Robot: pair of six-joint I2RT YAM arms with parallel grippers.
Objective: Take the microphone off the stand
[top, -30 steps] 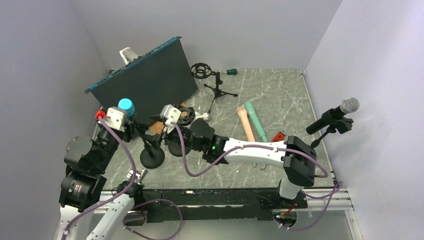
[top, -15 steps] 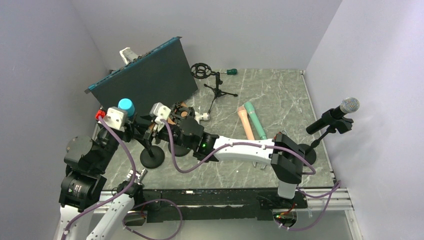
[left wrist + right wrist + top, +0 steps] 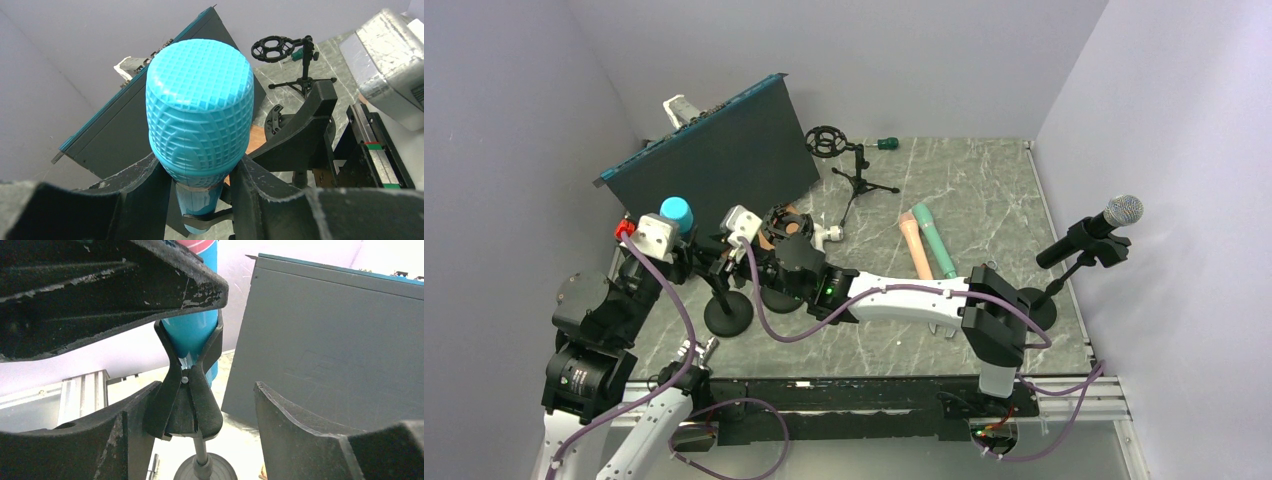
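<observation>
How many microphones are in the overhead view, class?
4: blue microphone in the left gripper, silver-headed microphone on the right-hand stand, pink microphone and green microphone lying mid-table. Others may be hidden.

I see a turquoise microphone [image 3: 200,105] with a raised grid pattern, a black stand clip [image 3: 187,400], a grey-green white-veined table [image 3: 984,190].

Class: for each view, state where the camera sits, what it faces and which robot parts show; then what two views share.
Top external: above and behind the left arm and right arm, both shown, facing down on the table.
Left wrist: on the left arm, facing the blue microphone clasped by the left pincer; its fingers show.
Right wrist: on the right arm, facing the stand clip through the open right pincer; its fingers show.
Shared: both wrist views show the blue microphone and dark panel.
</observation>
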